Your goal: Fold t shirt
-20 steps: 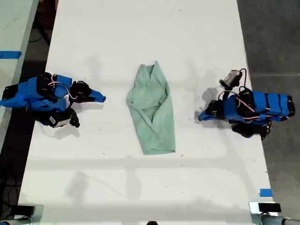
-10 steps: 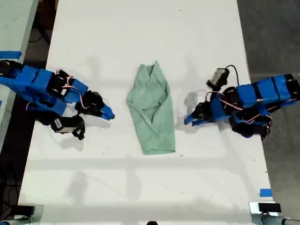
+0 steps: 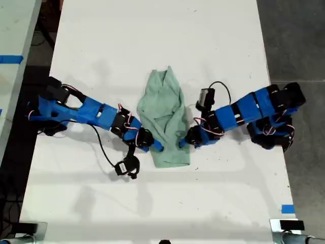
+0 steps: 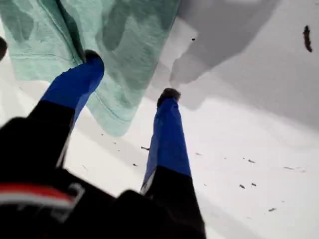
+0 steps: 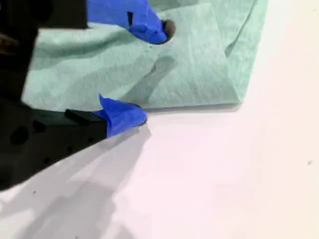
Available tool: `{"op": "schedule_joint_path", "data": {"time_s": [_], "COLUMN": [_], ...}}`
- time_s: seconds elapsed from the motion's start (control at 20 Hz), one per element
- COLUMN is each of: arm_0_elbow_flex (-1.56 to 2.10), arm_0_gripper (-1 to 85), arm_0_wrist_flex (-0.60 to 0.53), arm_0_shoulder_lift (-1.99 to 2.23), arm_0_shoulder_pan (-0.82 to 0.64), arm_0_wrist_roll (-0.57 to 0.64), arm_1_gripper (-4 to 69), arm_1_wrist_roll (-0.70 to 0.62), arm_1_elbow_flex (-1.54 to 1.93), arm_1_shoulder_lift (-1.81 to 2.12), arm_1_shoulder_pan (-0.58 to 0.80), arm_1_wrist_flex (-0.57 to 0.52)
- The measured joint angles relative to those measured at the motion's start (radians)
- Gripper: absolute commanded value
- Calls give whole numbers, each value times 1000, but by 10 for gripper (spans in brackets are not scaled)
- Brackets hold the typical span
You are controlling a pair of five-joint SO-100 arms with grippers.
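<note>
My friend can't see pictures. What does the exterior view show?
Two blue arms reach in from the exterior view's left and right to a crumpled mint-green t shirt on a white table. Both grippers are open at its lower edges.

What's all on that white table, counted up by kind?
Pale green t shirt: 1
Blue robot arms: 2, one ending in my first tool, the other in my second tool
Blue tape marks: 1 on the table edge, at
Total: 4 things
</note>
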Motion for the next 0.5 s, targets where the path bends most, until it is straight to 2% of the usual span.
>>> {"op": "schedule_joint_path", "data": {"time_s": [0.1,0.15,0.2,0.25,0.4,0.5], "arm_0_elbow_flex": [-94,-167,-241,-295,-337,-341], "arm_0_gripper": [109,41,-2,-2,-2,-2], "arm_0_wrist_flex": [-5,-6,-14,-20,-5,31], "arm_0_shoulder_lift": [-109,-167,-227,-265,-284,-275], "arm_0_shoulder_pan": [0,-2,-3,-3,-5,3], "arm_0_wrist_roll": [-5,18,49,78,95,95], "arm_1_gripper": [226,208,116,6,6,6], "arm_1_wrist_roll": [8,3,-3,-14,-31,-31], "arm_1_elbow_flex": [-12,-57,-112,-170,-350,-451], "arm_1_shoulder_lift": [-77,-115,-163,-207,-331,-380], "arm_1_shoulder_pan": [-5,-8,-12,-18,-34,-43], "arm_1_wrist_flex": [-40,-44,-48,-48,-40,32]}}
